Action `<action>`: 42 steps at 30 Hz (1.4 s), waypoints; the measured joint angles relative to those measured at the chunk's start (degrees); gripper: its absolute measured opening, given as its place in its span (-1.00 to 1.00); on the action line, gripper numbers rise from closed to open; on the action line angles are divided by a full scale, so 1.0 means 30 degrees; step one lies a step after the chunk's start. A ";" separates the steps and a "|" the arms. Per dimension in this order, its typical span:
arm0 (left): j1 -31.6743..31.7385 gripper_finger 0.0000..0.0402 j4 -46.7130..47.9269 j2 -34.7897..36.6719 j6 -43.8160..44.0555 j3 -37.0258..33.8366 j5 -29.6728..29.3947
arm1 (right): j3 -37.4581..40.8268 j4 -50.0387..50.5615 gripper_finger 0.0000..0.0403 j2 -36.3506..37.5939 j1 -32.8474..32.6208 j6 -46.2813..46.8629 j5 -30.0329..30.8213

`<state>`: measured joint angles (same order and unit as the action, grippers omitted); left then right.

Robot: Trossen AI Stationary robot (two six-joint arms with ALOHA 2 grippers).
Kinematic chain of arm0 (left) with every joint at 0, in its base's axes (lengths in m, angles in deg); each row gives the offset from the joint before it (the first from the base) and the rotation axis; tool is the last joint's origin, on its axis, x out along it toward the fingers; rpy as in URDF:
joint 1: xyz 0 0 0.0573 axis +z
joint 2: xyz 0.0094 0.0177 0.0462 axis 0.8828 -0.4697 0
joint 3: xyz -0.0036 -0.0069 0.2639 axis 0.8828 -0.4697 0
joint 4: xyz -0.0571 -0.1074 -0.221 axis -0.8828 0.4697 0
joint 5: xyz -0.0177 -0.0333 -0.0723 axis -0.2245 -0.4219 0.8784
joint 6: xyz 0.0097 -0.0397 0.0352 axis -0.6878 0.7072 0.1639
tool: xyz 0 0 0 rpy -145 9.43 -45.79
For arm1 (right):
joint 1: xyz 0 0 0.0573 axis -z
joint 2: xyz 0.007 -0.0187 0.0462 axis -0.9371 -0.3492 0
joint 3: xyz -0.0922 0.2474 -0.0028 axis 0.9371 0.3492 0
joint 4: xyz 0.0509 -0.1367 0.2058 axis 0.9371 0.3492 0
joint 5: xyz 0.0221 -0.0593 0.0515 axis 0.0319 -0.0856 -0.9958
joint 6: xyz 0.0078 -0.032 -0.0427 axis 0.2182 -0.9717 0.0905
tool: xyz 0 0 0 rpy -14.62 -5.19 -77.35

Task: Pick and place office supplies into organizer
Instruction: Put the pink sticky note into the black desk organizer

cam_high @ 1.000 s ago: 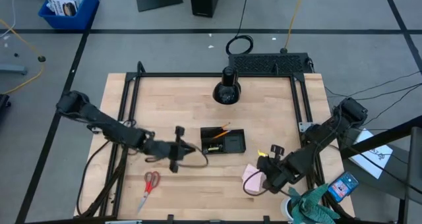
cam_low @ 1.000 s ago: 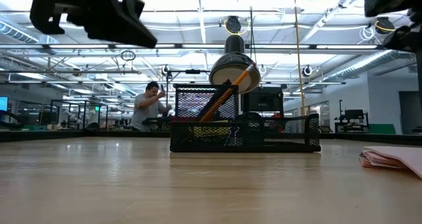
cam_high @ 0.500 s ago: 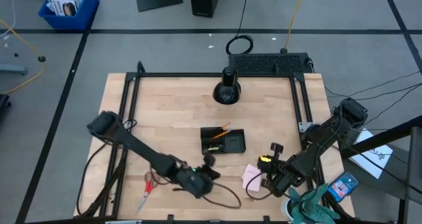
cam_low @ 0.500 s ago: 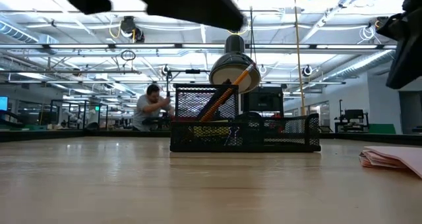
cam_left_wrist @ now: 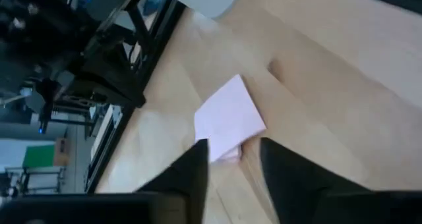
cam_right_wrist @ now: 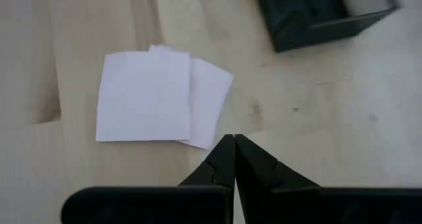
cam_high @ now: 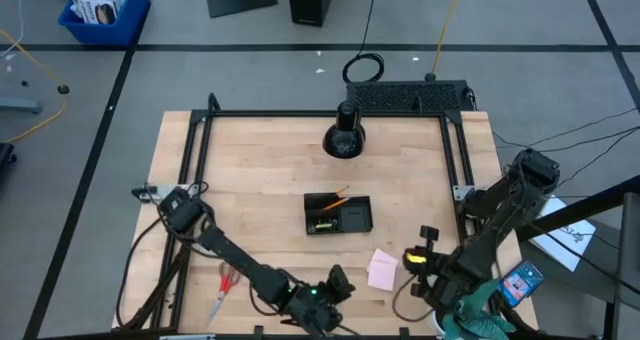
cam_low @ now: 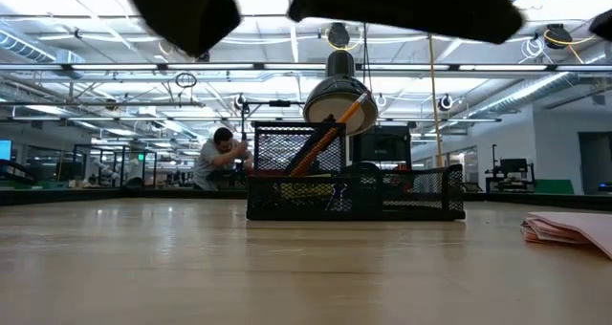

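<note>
A wide workshop with ceiling lights lies behind the pale wooden table [cam_high: 260,170]; a person sits far back. The left pincer [cam_left_wrist: 234,159], fingers parted and empty, hovers near the table's front edge, just short of the pink sticky-note pad [cam_high: 381,270], having swept there from beside the organizer [cam_high: 338,215] a second ago. The right pincer [cam_right_wrist: 233,159] is pinched shut, empty, beside the pad.
</note>
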<state>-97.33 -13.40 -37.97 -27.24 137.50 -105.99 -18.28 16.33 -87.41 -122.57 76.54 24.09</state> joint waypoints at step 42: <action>0.2920 0.41 0.3012 -0.3796 -0.0726 0.4754 0.4273 | 1.0051 -1.1351 -1.00 0.5970 0.3590 -0.2762 -0.5667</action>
<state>-88.57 -4.37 -49.36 -29.42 151.76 -93.17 11.87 -17.72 -69.50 -111.80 68.26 7.09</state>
